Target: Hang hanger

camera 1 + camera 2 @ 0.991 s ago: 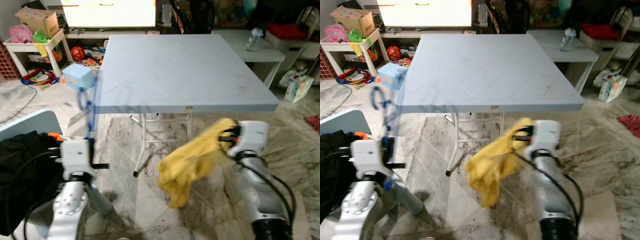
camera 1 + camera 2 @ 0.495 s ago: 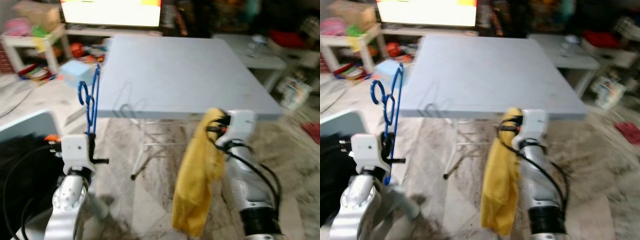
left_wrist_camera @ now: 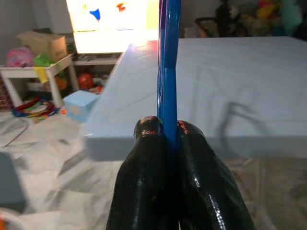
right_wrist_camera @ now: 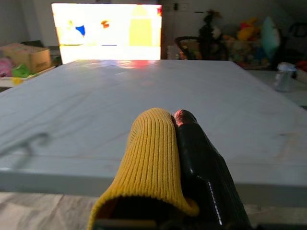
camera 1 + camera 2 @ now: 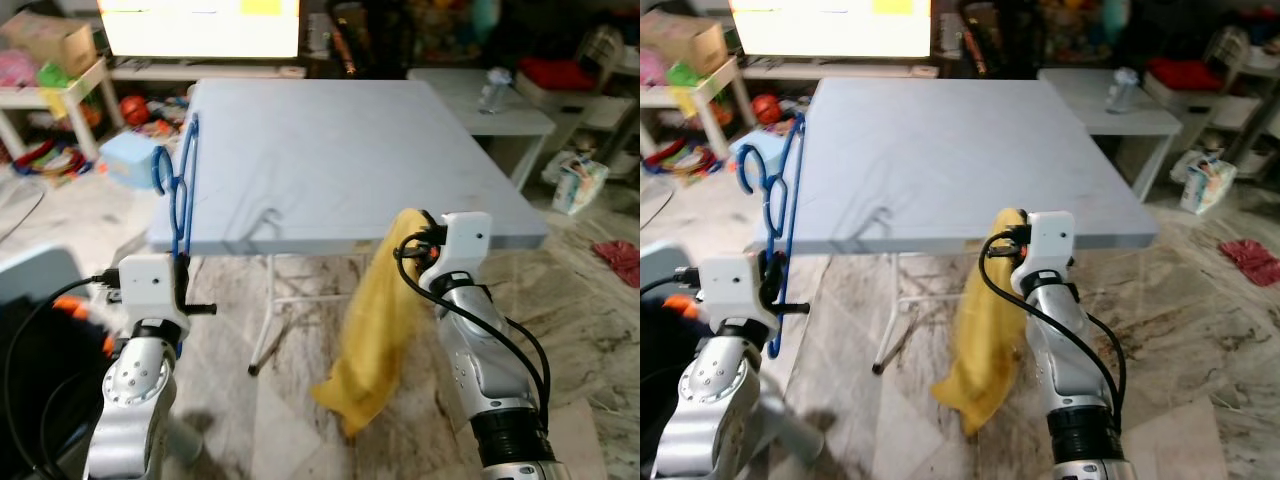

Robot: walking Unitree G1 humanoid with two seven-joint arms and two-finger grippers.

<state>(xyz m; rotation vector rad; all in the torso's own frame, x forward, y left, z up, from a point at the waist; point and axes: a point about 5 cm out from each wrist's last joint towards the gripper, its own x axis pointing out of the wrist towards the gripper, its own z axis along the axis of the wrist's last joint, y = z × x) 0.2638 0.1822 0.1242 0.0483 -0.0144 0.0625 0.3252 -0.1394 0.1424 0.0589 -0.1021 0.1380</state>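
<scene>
Hanger of thin blue plastic (image 5: 180, 190) stands upright in the left hand (image 3: 165, 132), both black fingers (image 3: 146, 143) pinched tight on its lower bar; hook end rises above the near left corner of the pale blue square surface (image 5: 340, 130). Hanger is in the air, just beside the surface edge, not resting on it.

Right hand (image 4: 175, 124) is clenched on a fold of mustard-yellow ribbed knit garment (image 5: 375, 320), one finger buried under the cloth. Garment hangs limp from the hand, in front of the surface's near edge, its tail clear of the marbled floor (image 5: 300, 400).

Step in hand, by my reading: both items lifted and brought up to the surface, garment not yet on the hanger. Nothing to hang from is evident.

Next move likely calls for spreading the garment flat on the surface, or bringing the two hands together so a hanger arm can enter the neck opening. Opening is not discernible in the bunched cloth. Risk: the garment slipping from so narrow a pinch.
</scene>
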